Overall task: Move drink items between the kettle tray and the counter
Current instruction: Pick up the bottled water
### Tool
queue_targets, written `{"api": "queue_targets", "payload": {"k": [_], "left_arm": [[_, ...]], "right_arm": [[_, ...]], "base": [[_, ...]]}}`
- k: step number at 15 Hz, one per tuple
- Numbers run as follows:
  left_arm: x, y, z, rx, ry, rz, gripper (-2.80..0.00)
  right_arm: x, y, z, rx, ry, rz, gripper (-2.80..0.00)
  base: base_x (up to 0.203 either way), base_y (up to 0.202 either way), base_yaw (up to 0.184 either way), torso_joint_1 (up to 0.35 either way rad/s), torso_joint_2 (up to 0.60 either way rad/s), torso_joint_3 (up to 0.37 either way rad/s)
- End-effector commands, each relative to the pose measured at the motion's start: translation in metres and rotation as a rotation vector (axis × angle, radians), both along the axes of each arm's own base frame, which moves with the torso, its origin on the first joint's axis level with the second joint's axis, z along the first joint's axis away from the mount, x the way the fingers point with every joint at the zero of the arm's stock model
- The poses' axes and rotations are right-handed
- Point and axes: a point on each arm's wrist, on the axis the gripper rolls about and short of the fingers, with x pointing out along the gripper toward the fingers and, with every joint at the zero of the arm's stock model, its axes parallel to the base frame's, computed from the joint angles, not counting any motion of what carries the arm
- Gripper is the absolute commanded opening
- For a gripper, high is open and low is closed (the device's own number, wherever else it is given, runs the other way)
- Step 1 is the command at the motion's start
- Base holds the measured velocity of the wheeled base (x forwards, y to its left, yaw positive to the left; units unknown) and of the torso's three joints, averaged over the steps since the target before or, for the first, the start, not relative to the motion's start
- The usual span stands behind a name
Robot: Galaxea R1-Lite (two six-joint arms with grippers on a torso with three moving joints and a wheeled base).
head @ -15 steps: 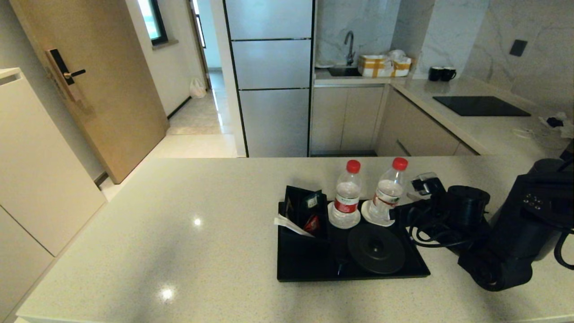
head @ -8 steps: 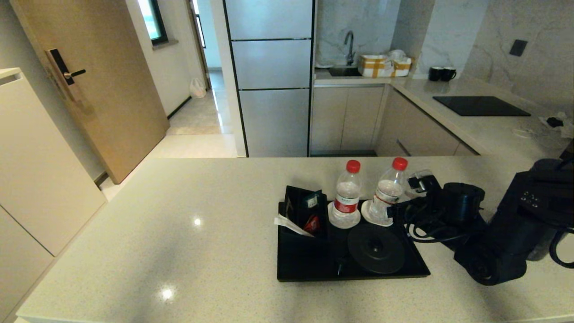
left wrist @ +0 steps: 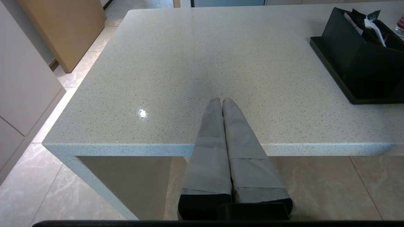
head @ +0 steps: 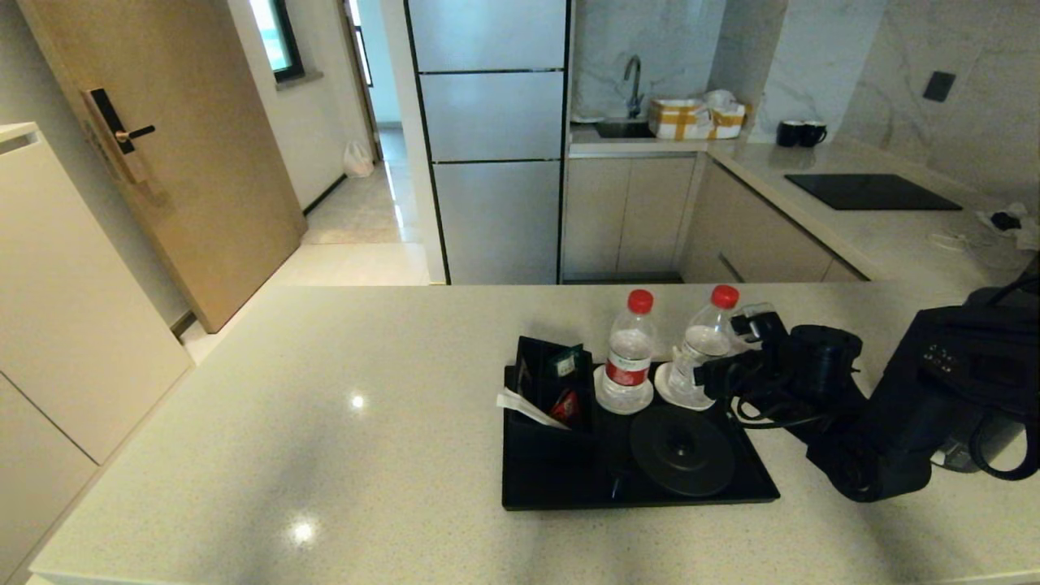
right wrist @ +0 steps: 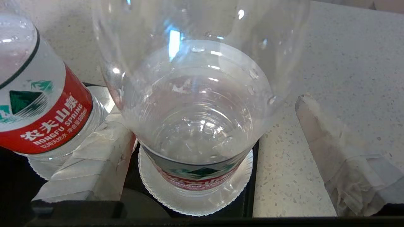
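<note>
1. Right gripper (head: 715, 370) has advanced leftward; its taped fingers (right wrist: 94, 164) stand apart, flanking the right-hand clear red-capped water bottle (head: 704, 345).
2. Both bottles stand on white coasters on the flat black tray (head: 569, 487); nothing is lifted.
3. Left gripper (left wrist: 221, 104): pressed together, idle over the speckled beige counter (head: 325, 422).

Black arm (head: 910, 414), looped black cables, pale tape-wrapped jaws.

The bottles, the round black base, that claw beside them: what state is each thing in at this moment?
Right bottle: upright on its coaster, capped, not gripped.
Left bottle: upright on its coaster, capped.
Kettle base: bare, no kettle on it.
Sachet box: open-topped, holding sachets.
Tray: flat on the counter.
Right gripper: open, fingers either side of the right bottle.
Left gripper: shut, parked over the counter's near edge.
</note>
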Motion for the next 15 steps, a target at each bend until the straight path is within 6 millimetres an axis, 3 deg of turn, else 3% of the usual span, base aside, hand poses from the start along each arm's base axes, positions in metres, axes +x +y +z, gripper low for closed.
{"api": "queue_targets", "payload": {"k": [1,7,8,15], "left_arm": [[0.0,0.0,-0.0001,0.0,0.0,0.001,-2.8],[0.0,0.0,-0.0001,0.0,0.0,0.002,-2.8],[0.0,0.0,-0.0001,0.0,0.0,0.0,-2.8],[0.0,0.0,-0.0001,0.0,0.0,0.001,-2.8]], "right_arm": [[-0.0001,0.0004,-0.0002,0.0,-0.005,0.002,0.0],[0.0003,0.0005,0.0002,0.0,-0.007,0.002,0.0],[0.0006,-0.0001,0.0003,0.0,-0.007,-0.001,-2.8],[-0.0026,0.0001,0.0042,0.0,-0.01,0.002,-2.8]], "base": [[0.0,0.0,0.0,0.0,0.0,0.0],[0.0,0.0,0.0,0.0,0.0,0.0],[0.0,0.0,0.0,0.0,0.0,0.0],[0.0,0.0,0.0,0.0,0.0,0.0]]}}
